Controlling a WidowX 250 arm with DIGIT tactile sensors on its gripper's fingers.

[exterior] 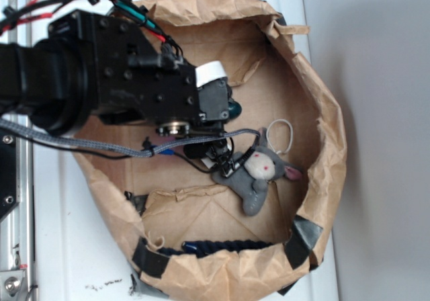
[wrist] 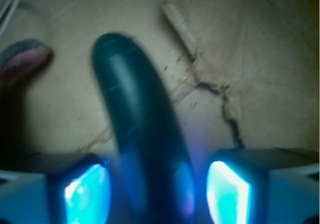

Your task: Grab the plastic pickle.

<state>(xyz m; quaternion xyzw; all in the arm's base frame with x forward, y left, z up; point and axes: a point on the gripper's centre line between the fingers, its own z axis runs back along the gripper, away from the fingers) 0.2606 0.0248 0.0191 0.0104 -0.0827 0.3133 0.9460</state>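
Observation:
The plastic pickle (wrist: 135, 109) is a glossy dark green capsule lying on the brown paper floor of the bag. In the wrist view it runs from the upper middle down between my two fingers. My gripper (wrist: 157, 184) is open and straddles the pickle's near end, with a narrow gap on each side. The blue-lit pads (wrist: 227, 194) do not touch it. In the exterior view my gripper (exterior: 225, 106) reaches down into the bag and hides nearly all of the pickle; only a dark teal bit shows at its tip.
A grey stuffed animal (exterior: 259, 170) with a pale face lies just right of my gripper; its ear (wrist: 22, 59) shows at the wrist view's left. A white loop (exterior: 282, 132) lies beyond it. The crumpled paper bag wall (exterior: 329, 146) rings the workspace.

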